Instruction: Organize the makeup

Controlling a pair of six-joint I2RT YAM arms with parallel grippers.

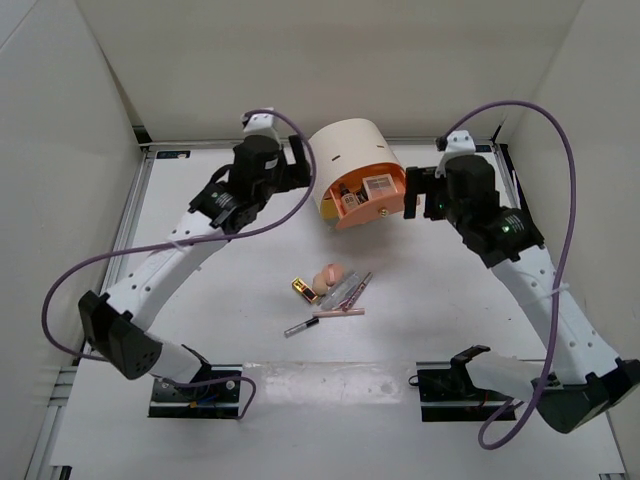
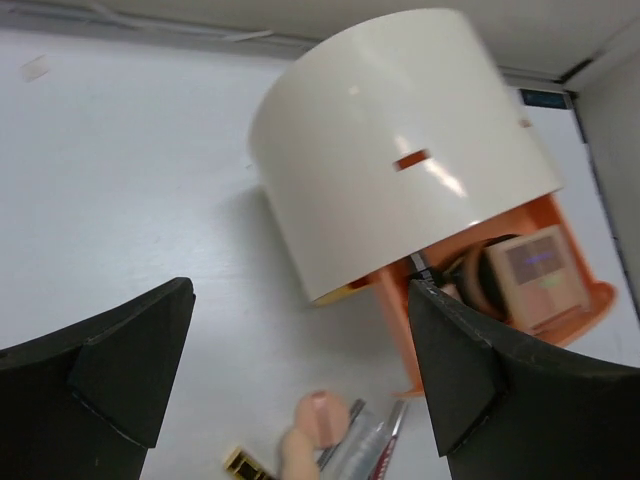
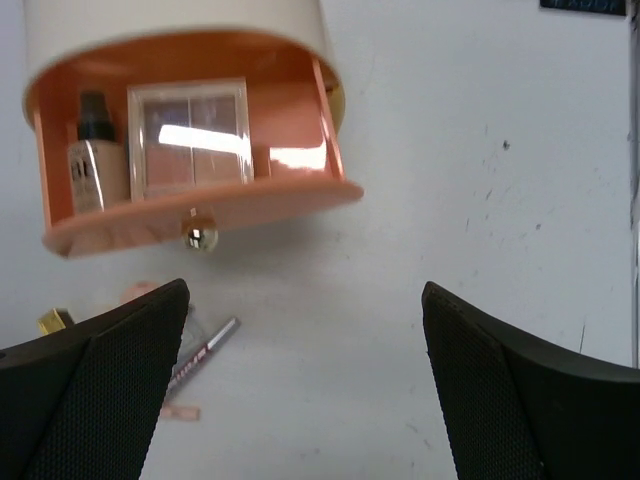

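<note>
**A:** Where do we stand?

**B:** Both our grippers gape wide and empty: left gripper at 9 o'clock of the cream box, right gripper at 4.

**A:** The makeup?

**B:** A palette and bottle sit in the open drawer. The loose makeup lies at 6 on the desk. Next, we think, we reach down and pick 1 piece.

Left wrist view's bottom edge chops off the sponge and lipstick, both blurry. And the box covers most of the drawer. From above, the pile is small but clear enough to sort out.
</note>
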